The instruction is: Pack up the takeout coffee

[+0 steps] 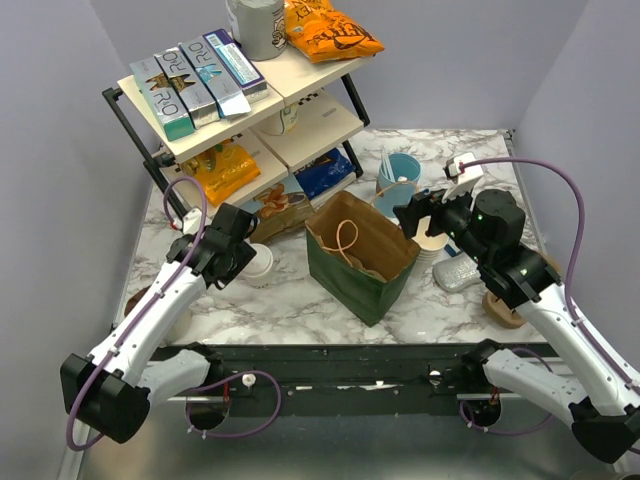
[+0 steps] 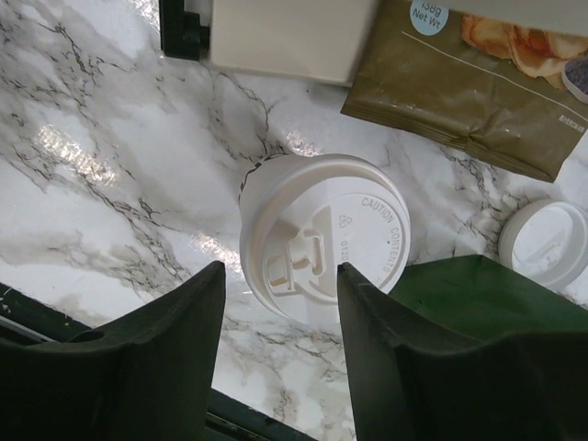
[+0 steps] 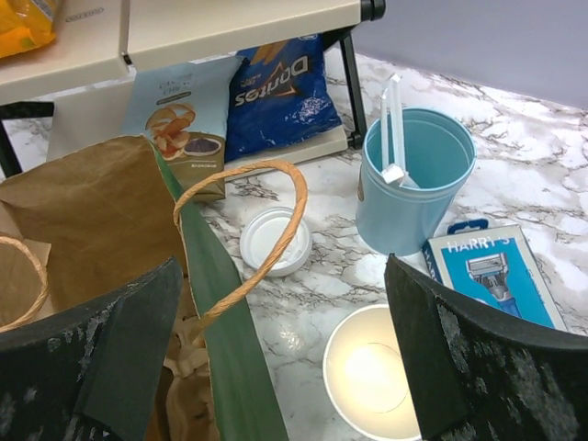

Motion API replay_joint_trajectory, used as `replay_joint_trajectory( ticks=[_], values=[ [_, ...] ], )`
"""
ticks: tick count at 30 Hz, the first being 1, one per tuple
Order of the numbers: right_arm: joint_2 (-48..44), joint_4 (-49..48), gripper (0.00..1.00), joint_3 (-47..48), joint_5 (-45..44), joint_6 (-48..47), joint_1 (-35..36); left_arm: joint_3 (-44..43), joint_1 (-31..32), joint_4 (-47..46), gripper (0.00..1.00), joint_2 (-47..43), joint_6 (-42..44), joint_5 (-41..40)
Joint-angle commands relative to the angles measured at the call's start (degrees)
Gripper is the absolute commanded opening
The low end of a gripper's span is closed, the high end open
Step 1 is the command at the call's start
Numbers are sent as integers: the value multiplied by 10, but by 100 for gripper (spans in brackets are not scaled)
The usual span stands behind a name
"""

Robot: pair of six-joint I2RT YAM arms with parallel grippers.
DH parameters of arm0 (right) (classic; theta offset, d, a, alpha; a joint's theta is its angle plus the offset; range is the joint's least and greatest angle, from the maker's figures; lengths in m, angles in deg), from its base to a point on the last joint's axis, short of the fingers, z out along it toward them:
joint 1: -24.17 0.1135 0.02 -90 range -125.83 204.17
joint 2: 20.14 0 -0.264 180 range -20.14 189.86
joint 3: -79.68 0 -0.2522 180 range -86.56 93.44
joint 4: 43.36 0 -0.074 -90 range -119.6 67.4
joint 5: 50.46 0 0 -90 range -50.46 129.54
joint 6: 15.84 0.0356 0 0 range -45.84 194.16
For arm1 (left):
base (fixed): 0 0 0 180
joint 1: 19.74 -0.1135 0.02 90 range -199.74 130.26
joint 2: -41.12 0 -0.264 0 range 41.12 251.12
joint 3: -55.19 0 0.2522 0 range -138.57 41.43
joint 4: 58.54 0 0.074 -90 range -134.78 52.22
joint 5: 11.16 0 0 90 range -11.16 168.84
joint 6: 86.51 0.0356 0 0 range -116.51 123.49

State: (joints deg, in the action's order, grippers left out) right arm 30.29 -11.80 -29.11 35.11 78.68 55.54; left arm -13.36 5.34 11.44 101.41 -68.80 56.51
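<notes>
The takeout coffee (image 2: 322,234), a cream paper cup under a white plastic lid, stands upright on the marble left of the green paper bag (image 1: 362,258). My left gripper (image 2: 280,271) hangs just above it. Its fingers (image 2: 184,349) flank the near edge of the lid with a small gap on the left and the right finger over the lid, and touch nothing. In the top view the cup (image 1: 260,263) sits just off the left gripper (image 1: 242,258). My right gripper (image 3: 283,266) stands wide open over the bag's right rim (image 3: 220,303) with nothing between its fingers.
A loose white lid (image 3: 274,241) lies behind the bag. A lidless cream cup (image 3: 372,372), a light blue cup with white sticks (image 3: 413,175) and a razor box (image 3: 496,271) are near the right gripper. The shelf rack (image 1: 250,110) with snack bags fills the back left.
</notes>
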Motion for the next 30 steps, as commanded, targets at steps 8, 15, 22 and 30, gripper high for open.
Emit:
replay_joint_trajectory(
  ticks=[8,15,22,30],
  values=[
    [12,16,100,4,-29,2,-2,18,-8,6,54,4,12,27],
    [18,20,100,5,-29,1,-2,24,-12,-5,52,12,22,37],
    [24,21,100,6,-25,1,-2,27,-14,-28,50,14,36,39],
    [31,28,100,10,-27,1,-2,17,-14,-20,47,21,51,43]
  ],
)
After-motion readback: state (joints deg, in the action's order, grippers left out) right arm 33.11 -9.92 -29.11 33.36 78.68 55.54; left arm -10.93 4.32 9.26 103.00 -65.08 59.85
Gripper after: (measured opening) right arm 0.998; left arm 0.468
